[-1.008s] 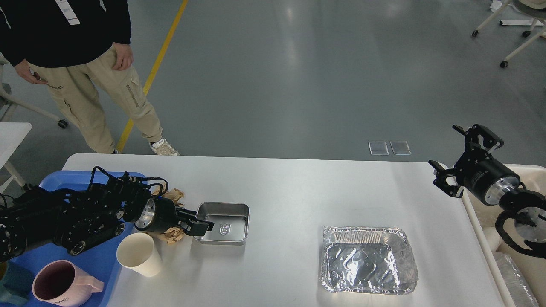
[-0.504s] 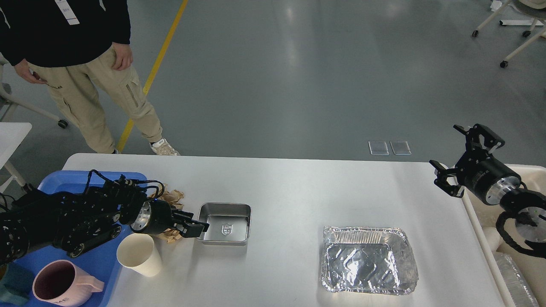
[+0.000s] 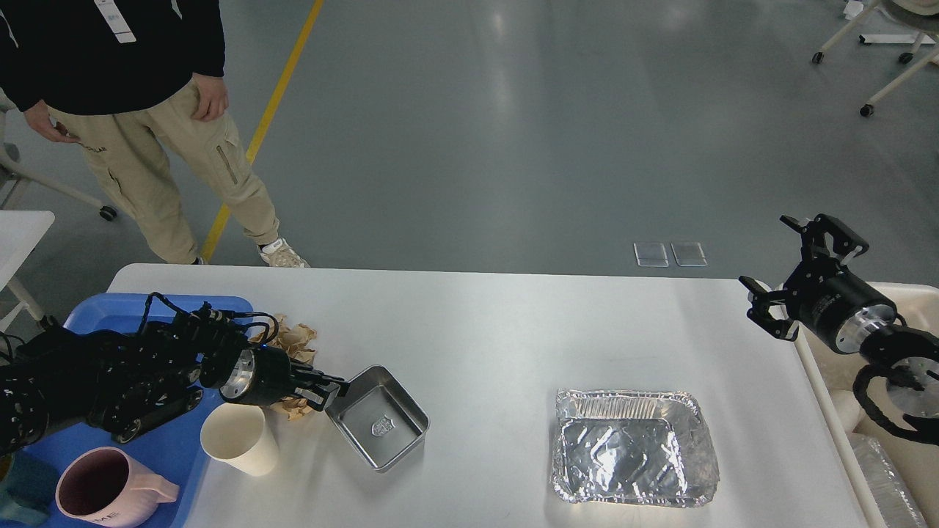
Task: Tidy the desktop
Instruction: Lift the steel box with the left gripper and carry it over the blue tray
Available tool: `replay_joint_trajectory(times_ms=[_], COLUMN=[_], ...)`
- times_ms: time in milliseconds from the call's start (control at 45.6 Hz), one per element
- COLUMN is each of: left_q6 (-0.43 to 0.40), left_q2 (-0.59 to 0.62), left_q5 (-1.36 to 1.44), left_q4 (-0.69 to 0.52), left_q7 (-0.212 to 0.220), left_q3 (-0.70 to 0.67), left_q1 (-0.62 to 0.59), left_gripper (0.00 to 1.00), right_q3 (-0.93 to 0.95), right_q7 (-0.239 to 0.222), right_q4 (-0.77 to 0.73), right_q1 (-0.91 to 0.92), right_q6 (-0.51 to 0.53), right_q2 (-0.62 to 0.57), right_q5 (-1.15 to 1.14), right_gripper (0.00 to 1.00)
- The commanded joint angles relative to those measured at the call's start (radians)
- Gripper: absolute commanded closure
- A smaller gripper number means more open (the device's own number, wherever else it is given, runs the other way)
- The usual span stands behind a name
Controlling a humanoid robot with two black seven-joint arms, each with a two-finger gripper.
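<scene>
Two claws show. The left claw (image 3: 329, 390) is pinched on the far-left rim of a small steel tray (image 3: 378, 418), which sits turned at an angle on the worktop (image 3: 499, 330), a small emblem on its floor; whether its gripped corner is raised off the surface is hard to tell from this angle. Just behind the claw lies crumpled brown paper (image 3: 295, 339). Just beside it, nearer the front edge, stands a cream paper cup (image 3: 239, 438), upright. Left of the cup, a blue tray (image 3: 172, 455) holds a pink mug (image 3: 106, 488). Further right on the worktop rests a foil pan (image 3: 632, 447), well apart from the steel tray. The right claw (image 3: 799, 275) hangs above the worktop's right edge, fingers spread and holding nothing. Beyond that edge stands a cream bin (image 3: 910, 293). A person (image 3: 139, 95) stands behind the far-left corner.
</scene>
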Motion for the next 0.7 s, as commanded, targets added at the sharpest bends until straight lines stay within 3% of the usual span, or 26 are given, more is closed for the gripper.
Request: replay_joint_trajectory(times_ms=[0,482,679], left_q6=[0.000,-0.011,-0.018], left_q2=[0.001,0.027,0.137], left_q5=[0.000,-0.089,-0.152], left_q4=[0.003,-0.020,-0.150], left_q7=[-0.019,-0.045,-0.028], left_q3=[0.005,-0.051,-0.087], left_q1=[0.000,-0.032,-0.084], left_gripper=[0.99,0.98,0.97], right_q3=[0.000,-0.001,0.000], right_q7=[0.001,0.005,0.005], right_q4=[0.000,0.000,0.000], right_q1=[0.000,0.000,0.000], right_q6=[-0.002,-0.002,-0.002], right_q2=[0.000,0.000,0.000], right_q5=[0.000,0.000,0.000], right_gripper=[0.00,0.00,0.00])
